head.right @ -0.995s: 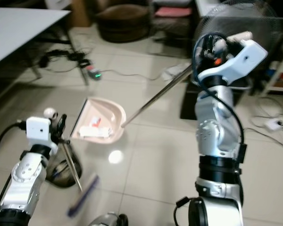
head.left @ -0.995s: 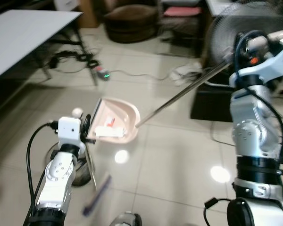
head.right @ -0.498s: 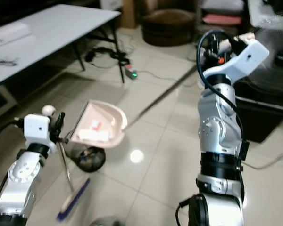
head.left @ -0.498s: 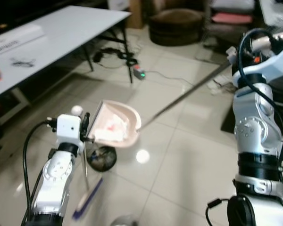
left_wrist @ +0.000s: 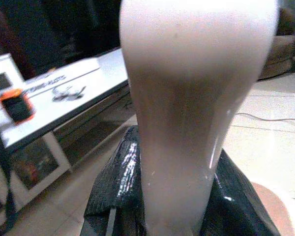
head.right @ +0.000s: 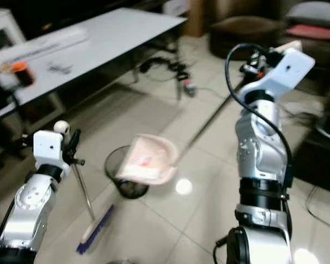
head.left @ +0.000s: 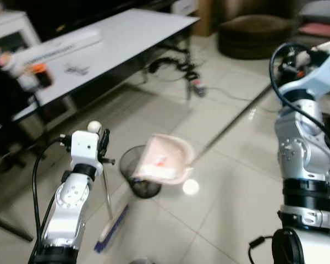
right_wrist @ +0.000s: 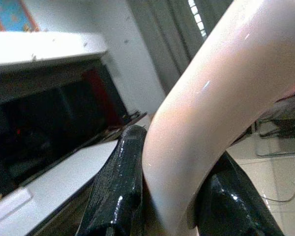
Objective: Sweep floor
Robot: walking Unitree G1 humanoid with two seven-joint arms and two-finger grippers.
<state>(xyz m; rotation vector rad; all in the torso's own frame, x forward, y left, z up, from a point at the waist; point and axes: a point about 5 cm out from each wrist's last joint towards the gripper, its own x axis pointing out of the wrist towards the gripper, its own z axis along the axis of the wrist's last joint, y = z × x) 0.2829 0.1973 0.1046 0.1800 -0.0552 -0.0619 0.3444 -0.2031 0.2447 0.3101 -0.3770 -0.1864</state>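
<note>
Above the bin [head.left: 138, 176], right jaws grip the dustpan [head.left: 165, 164]; left jaws grip the broom [head.left: 111, 228].

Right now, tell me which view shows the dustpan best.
Right eye view: the pink dustpan shows whole, tilted above the black bin. Left eye view shows it similarly but blurrier. The wrist views show mostly pale handles between black fingers, with just part of the dustpan in the left one.

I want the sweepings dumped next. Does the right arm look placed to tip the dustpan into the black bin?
Probably yes. The right gripper is shut on the long handle, and the pink dustpan hangs above the black bin's rim with nothing between them, though it partly overhangs the floor.
</note>
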